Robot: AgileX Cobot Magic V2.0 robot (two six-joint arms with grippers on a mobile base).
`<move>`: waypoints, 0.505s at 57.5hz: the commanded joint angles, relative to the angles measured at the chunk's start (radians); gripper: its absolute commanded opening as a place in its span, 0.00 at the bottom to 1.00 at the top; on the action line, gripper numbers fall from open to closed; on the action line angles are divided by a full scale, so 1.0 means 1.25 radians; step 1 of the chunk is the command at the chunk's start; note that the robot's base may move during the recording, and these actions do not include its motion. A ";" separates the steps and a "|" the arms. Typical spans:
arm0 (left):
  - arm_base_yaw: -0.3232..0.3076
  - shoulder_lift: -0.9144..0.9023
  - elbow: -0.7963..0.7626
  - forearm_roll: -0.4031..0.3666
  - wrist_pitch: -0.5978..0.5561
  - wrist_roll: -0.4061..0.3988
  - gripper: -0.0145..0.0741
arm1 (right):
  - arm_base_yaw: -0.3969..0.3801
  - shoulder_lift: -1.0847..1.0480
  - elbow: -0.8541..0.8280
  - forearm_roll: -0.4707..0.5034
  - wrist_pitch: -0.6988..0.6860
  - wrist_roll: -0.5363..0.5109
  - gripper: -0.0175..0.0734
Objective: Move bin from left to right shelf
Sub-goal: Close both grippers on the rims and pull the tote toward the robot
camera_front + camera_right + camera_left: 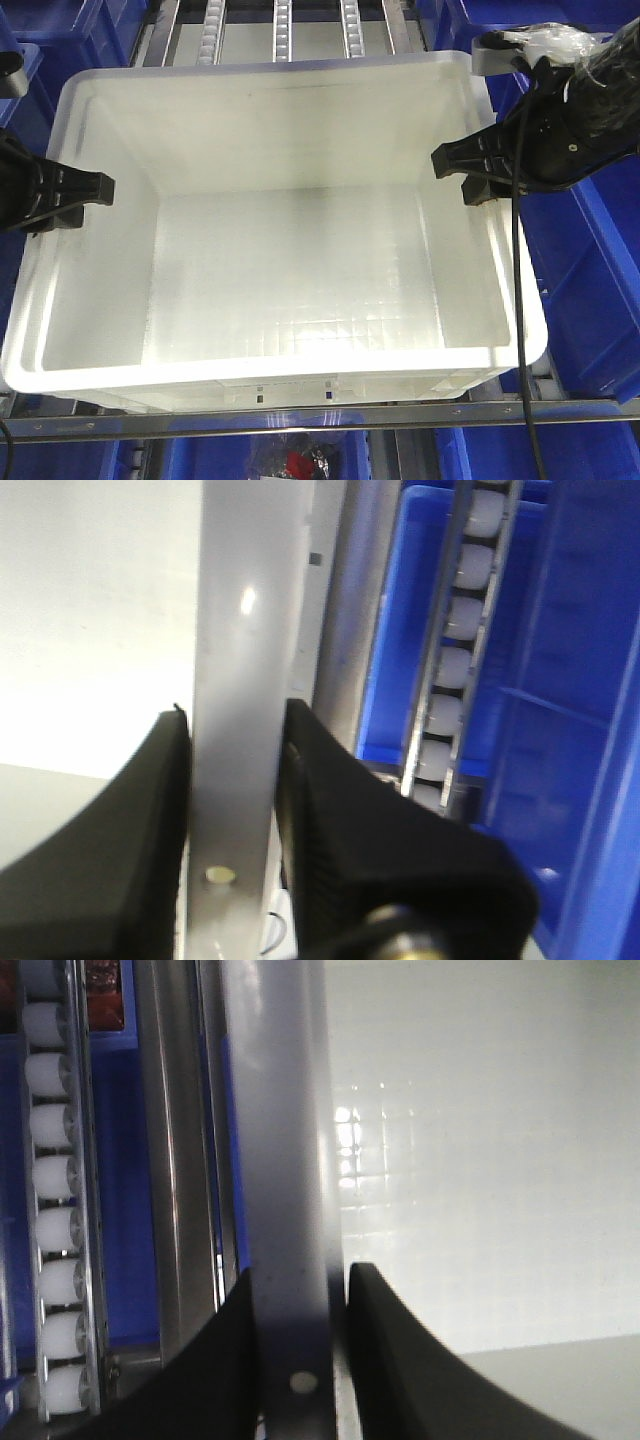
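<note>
The bin [280, 130], a large white plastic tote, is empty and fills the front view, held up above the shelf rails. My left gripper [88, 192] is shut on the bin's left rim, and my right gripper [462, 172] is shut on its right rim. In the left wrist view the black fingers [400, 1360] straddle the rim [290, 1140], one outside and one inside, with the gripper [298, 1295] pinching it. The right wrist view shows the same hold: the gripper [235, 735] clamps the rim [248, 620]. The bin's front print is hidden.
Blue plastic bins [590, 290] stand close on the right, and more [70, 30] on the left and below. Roller tracks [283, 30] run behind the bin, also beside it [50, 1180] [455, 670]. A metal shelf rail [300, 418] crosses in front.
</note>
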 commanded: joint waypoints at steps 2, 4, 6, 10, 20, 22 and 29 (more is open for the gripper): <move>-0.003 -0.049 -0.017 -0.005 0.005 0.014 0.16 | 0.062 -0.049 -0.037 -0.123 -0.037 0.052 0.19; -0.003 -0.056 -0.017 -0.015 0.008 0.015 0.16 | 0.077 -0.049 -0.037 -0.143 -0.037 0.081 0.19; -0.003 -0.062 -0.017 -0.027 0.010 0.019 0.16 | 0.091 -0.049 -0.037 -0.153 -0.033 0.103 0.19; -0.003 -0.079 -0.017 -0.034 0.010 0.028 0.16 | 0.102 -0.049 -0.037 -0.160 -0.027 0.142 0.19; -0.003 -0.110 -0.018 -0.034 0.016 0.028 0.16 | 0.103 -0.049 -0.037 -0.166 -0.029 0.156 0.19; -0.003 -0.111 -0.018 -0.034 0.019 0.028 0.16 | 0.103 -0.052 -0.037 -0.170 -0.029 0.156 0.19; -0.003 -0.118 -0.034 -0.060 0.037 0.032 0.16 | 0.103 -0.076 -0.037 -0.174 -0.039 0.162 0.19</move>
